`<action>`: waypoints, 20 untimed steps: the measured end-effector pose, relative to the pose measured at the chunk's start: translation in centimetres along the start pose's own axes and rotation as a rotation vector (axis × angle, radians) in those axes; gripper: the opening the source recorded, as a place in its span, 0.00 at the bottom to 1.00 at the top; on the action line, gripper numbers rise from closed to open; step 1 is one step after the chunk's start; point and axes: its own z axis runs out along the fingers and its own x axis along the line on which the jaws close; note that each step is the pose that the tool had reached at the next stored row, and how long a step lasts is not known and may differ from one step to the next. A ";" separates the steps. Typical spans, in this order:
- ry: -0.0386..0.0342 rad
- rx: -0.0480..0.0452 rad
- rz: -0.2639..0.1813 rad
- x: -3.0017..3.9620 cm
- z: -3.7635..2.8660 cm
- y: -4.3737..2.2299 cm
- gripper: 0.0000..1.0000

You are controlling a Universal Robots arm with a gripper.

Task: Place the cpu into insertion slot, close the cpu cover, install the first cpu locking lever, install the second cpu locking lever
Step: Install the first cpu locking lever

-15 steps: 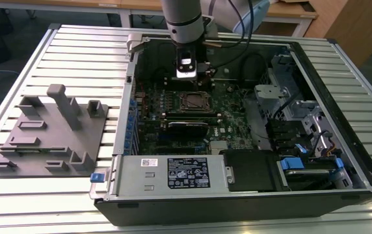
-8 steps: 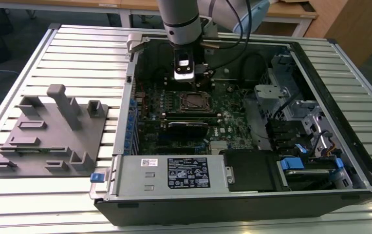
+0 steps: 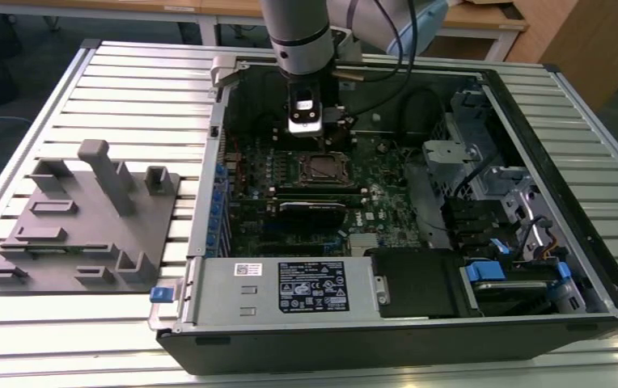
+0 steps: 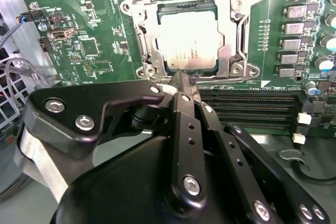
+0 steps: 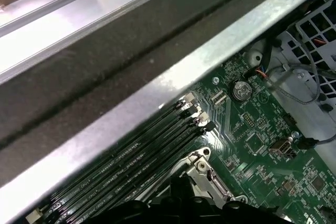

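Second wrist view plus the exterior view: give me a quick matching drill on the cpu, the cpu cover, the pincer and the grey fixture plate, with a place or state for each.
Things:
1. cpu
2. cpu cover
3. pincer
4. grey fixture plate

Places or states:
A. on the slatted table, to the exterior view's left of the computer case
B. tips together at the edge of the metal frame
C. dull metal top showing through a square window
D. lying flat, framing the chip

Pairs: 1-C, 2-D, 3-B, 4-A
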 end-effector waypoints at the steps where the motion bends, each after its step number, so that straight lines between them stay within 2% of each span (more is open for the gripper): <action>1: 0.0039 0.0032 0.000 0.00 0.02 0.00 0.10; 3: 0.0158 0.0125 0.000 0.00 0.05 -0.01 0.10; 8: 0.0183 0.0143 0.000 0.01 0.05 -0.01 0.10; 10: 0.0182 0.0148 0.000 0.00 0.04 0.00 0.10; 13: 0.0138 0.0206 -0.002 -0.04 -0.16 0.03 0.10; 20: 0.0113 0.0239 -0.003 -0.27 -1.31 0.26 0.10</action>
